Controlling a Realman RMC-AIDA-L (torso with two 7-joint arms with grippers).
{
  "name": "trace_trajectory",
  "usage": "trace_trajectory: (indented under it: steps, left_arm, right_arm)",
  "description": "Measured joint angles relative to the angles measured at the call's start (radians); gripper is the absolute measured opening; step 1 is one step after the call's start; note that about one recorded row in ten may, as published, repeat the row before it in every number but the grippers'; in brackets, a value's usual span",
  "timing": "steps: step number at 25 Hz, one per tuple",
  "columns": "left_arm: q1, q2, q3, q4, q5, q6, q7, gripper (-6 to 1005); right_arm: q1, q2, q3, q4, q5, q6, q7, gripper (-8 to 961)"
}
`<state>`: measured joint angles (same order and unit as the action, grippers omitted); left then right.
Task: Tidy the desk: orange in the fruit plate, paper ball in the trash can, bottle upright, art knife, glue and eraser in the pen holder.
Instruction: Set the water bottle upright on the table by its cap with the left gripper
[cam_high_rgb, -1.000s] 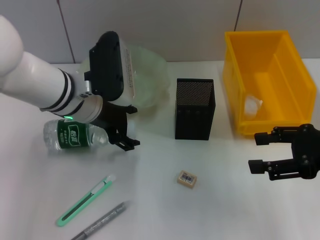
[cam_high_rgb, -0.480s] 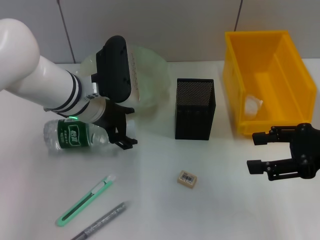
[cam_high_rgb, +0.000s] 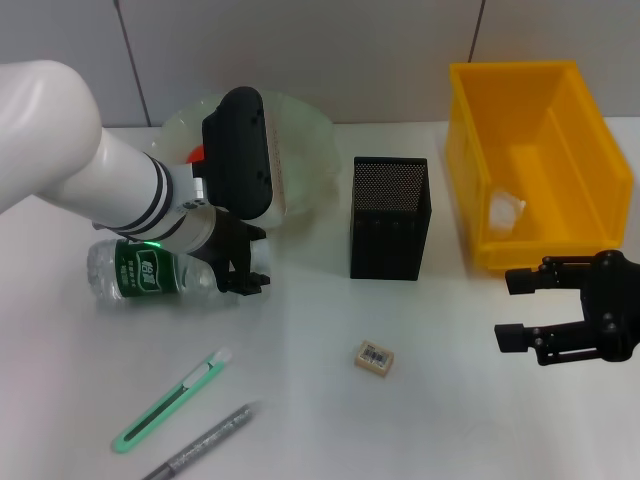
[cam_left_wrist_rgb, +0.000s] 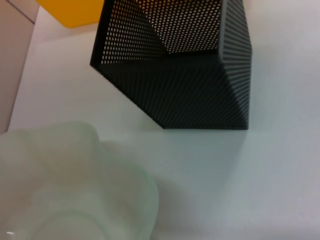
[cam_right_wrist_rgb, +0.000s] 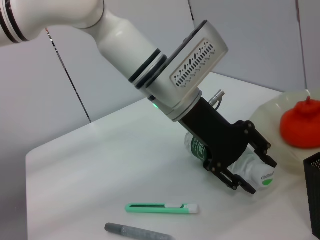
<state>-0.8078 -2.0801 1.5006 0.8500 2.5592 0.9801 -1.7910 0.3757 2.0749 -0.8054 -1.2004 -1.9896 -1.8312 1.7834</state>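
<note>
left gripper (cam_high_rgb: 243, 272) straddles the lying water bottle (cam_high_rgb: 150, 272) neck, fingers spread (not clamped); right gripper (cam_high_rgb: 520, 305) hangs open beside the yellow bin (cam_high_rgb: 530, 150).

yellow trash can (cam_high_rgb: 590, 215), black mesh pen holder (cam_high_rgb: 390, 220)

Overhead head view, two wrist close-ups

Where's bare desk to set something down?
Bare desk between the eraser and the right gripper, and between the art knife and eraser. Crowded around the bottle, where the left gripper sits beside the fruit plate.
</note>
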Motion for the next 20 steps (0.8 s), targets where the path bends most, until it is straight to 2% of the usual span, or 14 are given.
trace_trajectory:
  steps: [1, 17, 20]
  left_arm:
    - [-0.002, 0.000, 0.001, -0.008, 0.000, -0.009, -0.002, 584]
    - [0.005, 0.000, 0.006, -0.022, 0.009, -0.057, -0.024, 564]
    - [0.014, 0.001, 0.006, -0.019, 0.010, -0.061, -0.025, 440]
  right_arm:
    - [-0.001, 0.001, 0.000, 0.001, 0.000, 0.000, 0.000, 803]
    - [-0.004, 0.002, 0.000, 0.004, -0.011, -0.001, 0.019, 803]
    - [-0.004, 0.002, 0.000, 0.002, -0.011, -0.002, 0.022, 803]
